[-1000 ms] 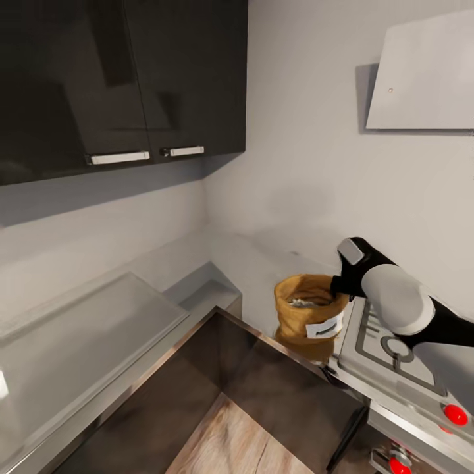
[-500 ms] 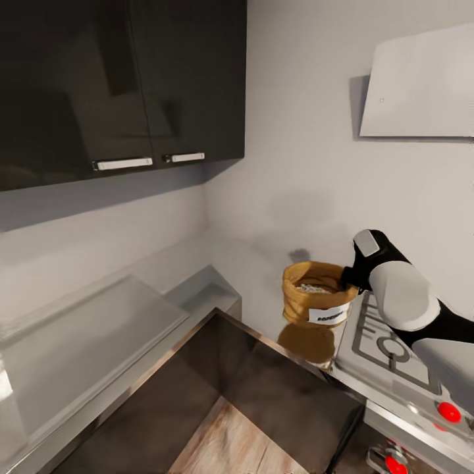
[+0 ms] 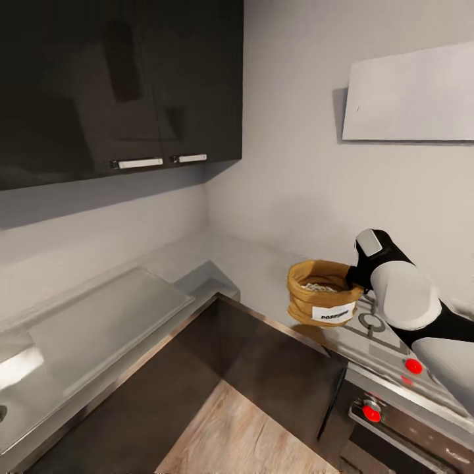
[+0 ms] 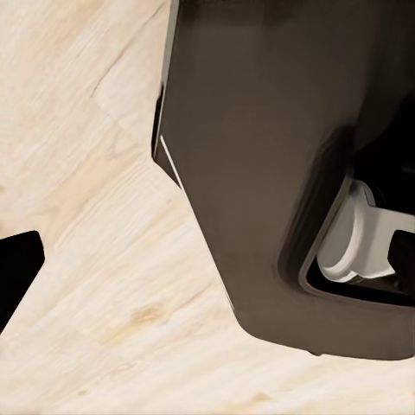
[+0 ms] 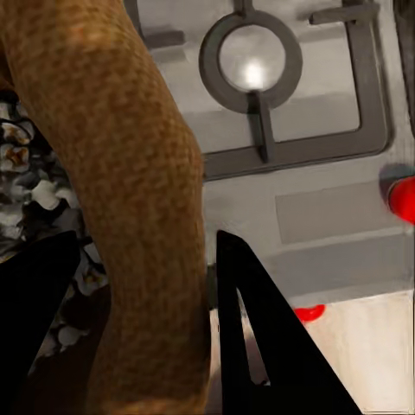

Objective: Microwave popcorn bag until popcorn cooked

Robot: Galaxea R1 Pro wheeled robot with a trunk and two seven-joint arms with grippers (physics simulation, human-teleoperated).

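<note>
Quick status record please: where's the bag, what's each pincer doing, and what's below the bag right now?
popcorn bag: upright, lifted clear of the countertop, beside the gas hob
popcorn: pale kernels inside bag
right pincer: fingers astride the bag's rim wall, one inside, one outside
left pincer: state unclear; wood floor beneath
microwave: not located

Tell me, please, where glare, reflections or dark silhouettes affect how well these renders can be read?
Head view: the countertop mirrors the wall, with a bright patch at far left; the upper cabinets show dim reflections. Right wrist view: a glare spot sits on the hob burner, and the right gripper jaws are black silhouettes pinching the popcorn bag wall. Left wrist view: dark robot body, a pale grey part in its recess, over pale wood floor.
</note>
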